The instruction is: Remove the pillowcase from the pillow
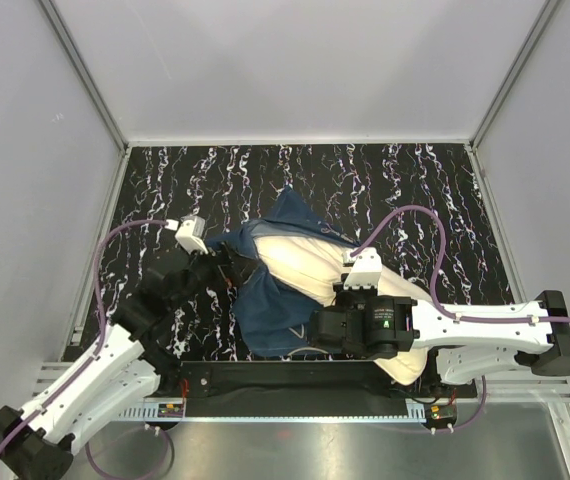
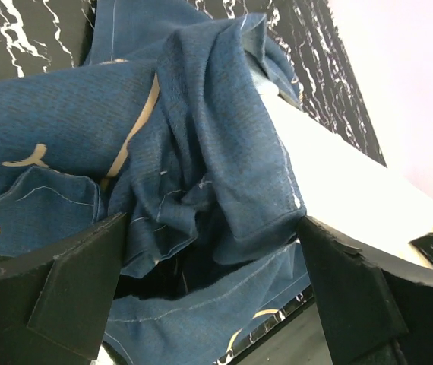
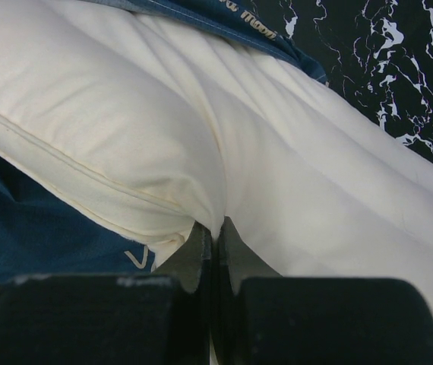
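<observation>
The navy-blue pillowcase (image 1: 265,300) lies bunched on the black marbled table, half pulled back from the cream pillow (image 1: 305,265). The pillow's bare part runs toward the near right, under my right arm. My right gripper (image 1: 337,300) is shut on a pinched fold of the pillow (image 3: 277,175); blue cloth (image 3: 42,228) shows at the left of that view. My left gripper (image 1: 227,268) is open at the pillowcase's left edge. In the left wrist view its fingers (image 2: 80,293) straddle a bunched fold of the pillowcase (image 2: 201,152), with the pillow (image 2: 338,182) showing at right.
The black marbled table top (image 1: 395,180) is walled by white panels at the back and both sides. A metal rail (image 1: 295,395) runs along the near edge between the arm bases. Purple cables (image 1: 420,225) loop over the table by each arm.
</observation>
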